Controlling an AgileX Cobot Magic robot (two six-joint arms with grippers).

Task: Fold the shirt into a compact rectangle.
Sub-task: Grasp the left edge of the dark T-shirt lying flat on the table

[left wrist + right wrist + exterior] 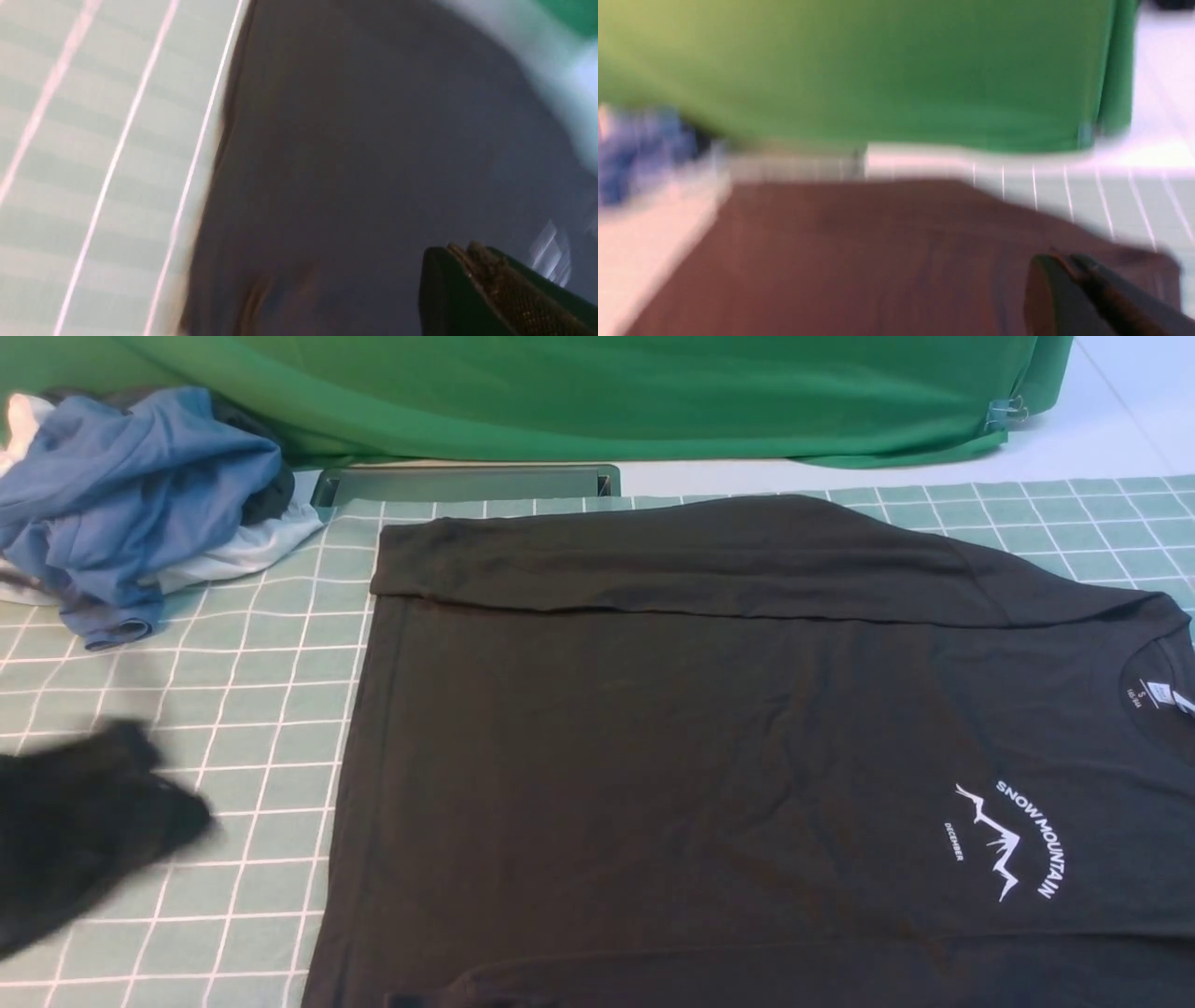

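The black shirt [709, 756] lies flat on the checked mat, hem to the left and neck to the right, with its far side folded in as a long band [672, 555]. Its white mountain print [1008, 840] and neck label [1158, 693] face up. My left gripper [159, 793] is a motion-blurred dark shape over the mat, left of the hem. In the left wrist view its fingertips [462, 252] are pressed together, empty, above the shirt [355, 154]. My right gripper [1059, 262] hangs above the shirt [859, 261], shut and empty; the front view does not show it.
A pile with a blue garment [131, 495] and a white garment [243, 546] sits at the far left corner. A green cloth [597, 392] hangs along the back, with a grey metal slot [467, 483] below it. The pale green checked mat [243, 709] covers the table.
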